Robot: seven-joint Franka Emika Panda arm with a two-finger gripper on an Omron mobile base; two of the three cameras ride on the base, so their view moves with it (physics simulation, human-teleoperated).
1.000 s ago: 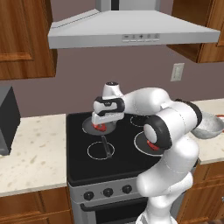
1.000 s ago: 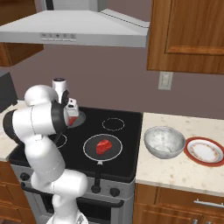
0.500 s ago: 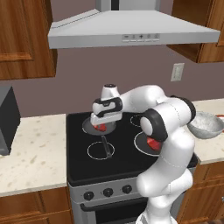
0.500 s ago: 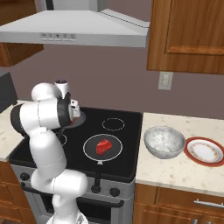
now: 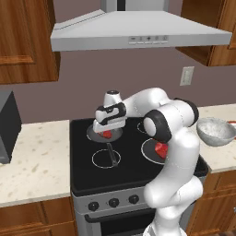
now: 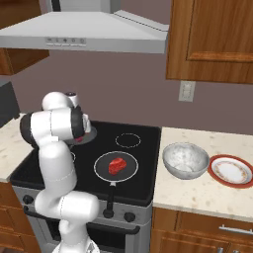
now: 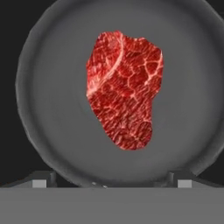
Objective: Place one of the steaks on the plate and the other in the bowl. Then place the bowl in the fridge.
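Two steaks sat on the stove when I looked, each in its own dark pan. The rear steak lay near the middle of the back-left pan, directly under my end effector, which hung just above it with its jaws spread wide and nothing between them — in the hand view the fingertips stood apart at either side of the pan's near rim, clear of the meat. From the left base view I could see a sliver of that steak below the hand, and the pan's long handle running toward the front of the stove.

The front steak rested in the front-right pan, well apart from the end effector.

On the counter to the right of the stove stood the bowl, upright and holding no meat, and just beside it on its far side the plate — white with a red rim, also bare. Bowl and plate looked to be nearly touching, though I could not tell for certain
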